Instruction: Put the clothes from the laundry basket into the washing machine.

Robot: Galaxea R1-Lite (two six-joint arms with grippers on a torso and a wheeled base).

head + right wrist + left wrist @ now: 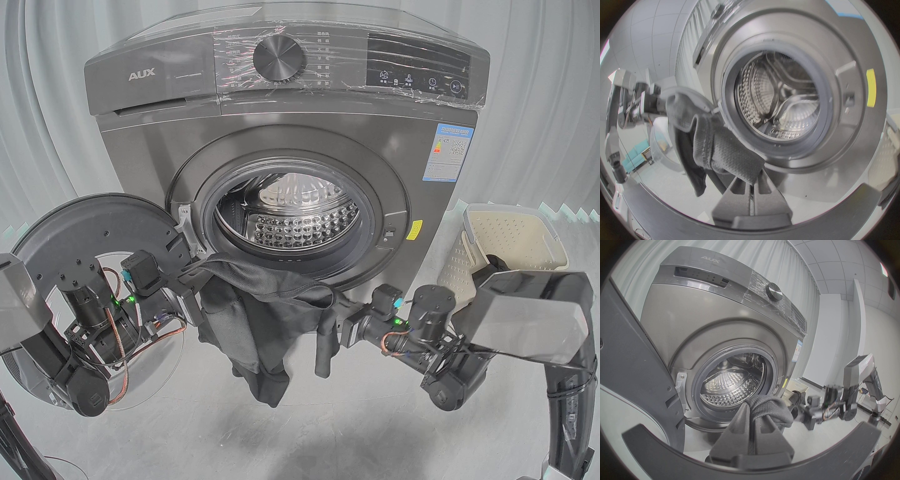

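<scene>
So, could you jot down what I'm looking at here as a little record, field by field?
machine: grey washing machine, front-loading
door: door stands open on the robot's left
inside: shiny metal drum, no clothes that I can make out
clothing: dark garment stretched across the front of the opening, lower part hanging down
left arm: left gripper shut on the dark garment
right arm: right gripper shut on the dark garment
basket: cream laundry basket, tilted, to the machine's right
</scene>
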